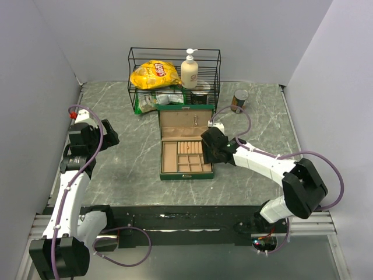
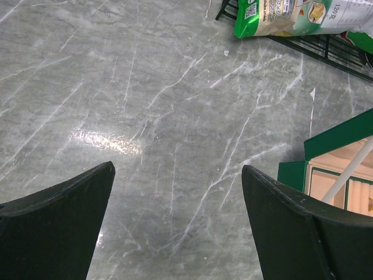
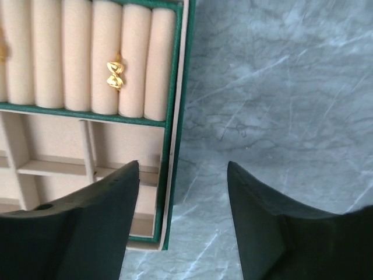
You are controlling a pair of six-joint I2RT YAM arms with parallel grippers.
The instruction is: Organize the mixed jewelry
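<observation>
At the green box (image 3: 173,125), my right jaws stand apart and empty, straddling its 3 o'clock rim and the desk (image 3: 280,87). The gold ring (image 3: 115,73) sits tucked between two cream rolls (image 3: 76,58), at 11 o'clock from the jaws. Its long axis runs 12 to 6 along the groove. My left jaws hang wide apart over the desk, well off at the box's 9 o'clock, so the right arm is nearer.

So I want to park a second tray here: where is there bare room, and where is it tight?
Bare marble lies between the left gripper and the green box, and along the near edge in front of it. Right of the box the right arm crosses. The back is crowded: wire rack, can.
</observation>
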